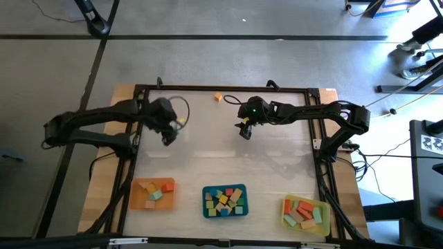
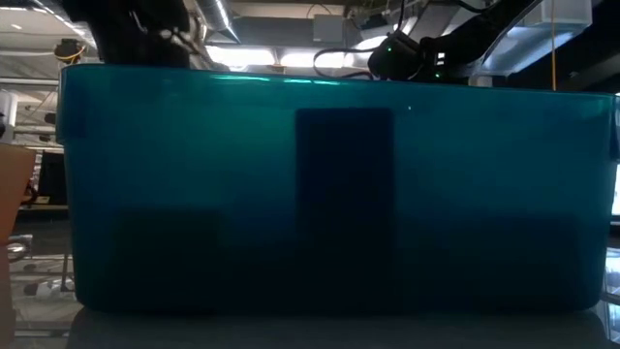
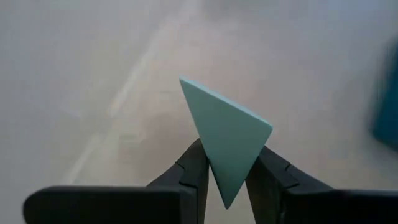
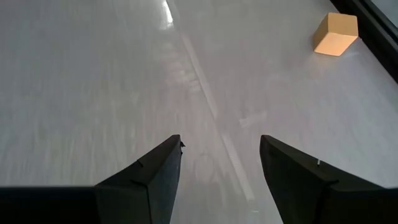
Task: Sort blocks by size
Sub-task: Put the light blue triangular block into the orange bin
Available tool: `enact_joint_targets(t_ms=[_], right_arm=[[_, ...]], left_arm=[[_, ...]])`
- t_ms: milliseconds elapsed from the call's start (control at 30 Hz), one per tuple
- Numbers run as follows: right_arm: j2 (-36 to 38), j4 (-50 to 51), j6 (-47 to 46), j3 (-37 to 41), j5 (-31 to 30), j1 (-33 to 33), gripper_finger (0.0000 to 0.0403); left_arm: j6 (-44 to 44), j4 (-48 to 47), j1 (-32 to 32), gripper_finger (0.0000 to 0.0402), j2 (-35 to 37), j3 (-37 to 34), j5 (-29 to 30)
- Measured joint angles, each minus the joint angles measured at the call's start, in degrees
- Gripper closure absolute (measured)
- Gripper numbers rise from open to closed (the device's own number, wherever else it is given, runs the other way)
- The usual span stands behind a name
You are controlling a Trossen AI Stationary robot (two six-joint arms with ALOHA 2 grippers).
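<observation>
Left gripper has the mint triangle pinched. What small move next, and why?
Probably lift and start carrying it toward the trays at the near edge. The left gripper is shut on the mint triangle, with bare tabletop beneath. Which tray, orange, teal or yellow, I can't judge.

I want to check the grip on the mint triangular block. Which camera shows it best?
The left wrist view: the mint triangular block sits pinched by the left gripper. In the high view the arm hides it; the low and right wrist views don't show it.
</observation>
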State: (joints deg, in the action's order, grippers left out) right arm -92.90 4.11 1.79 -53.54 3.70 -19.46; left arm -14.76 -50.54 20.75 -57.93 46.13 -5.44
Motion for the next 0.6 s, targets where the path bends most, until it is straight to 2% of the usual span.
enact_joint_targets(t_ms=[67,167,333,600], right_arm=[[0.0,0.2,0.0,0.0,0.0,0.0,0.0185],[0.0,0.3,0.0,0.0,0.0,0.0,0.0185],[0.0,0.5,0.0,0.0,0.0,0.0,0.0185],[0.0,0.5,0.0,0.0,0.0,0.0,0.0185]], left_arm=[[-1.1,-0.3,-4.6,0.0330,1.1,0.0,-2.2],[-1.9,-3.5,-10.8,0.0333,2.0,0.0,-2.5],[-10.1,-7.4,-20.4,0.0333,2.1,0.0,-3.6],[-24.4,-6.9,-37.7,0.0330,2.1,0.0,-4.5]])
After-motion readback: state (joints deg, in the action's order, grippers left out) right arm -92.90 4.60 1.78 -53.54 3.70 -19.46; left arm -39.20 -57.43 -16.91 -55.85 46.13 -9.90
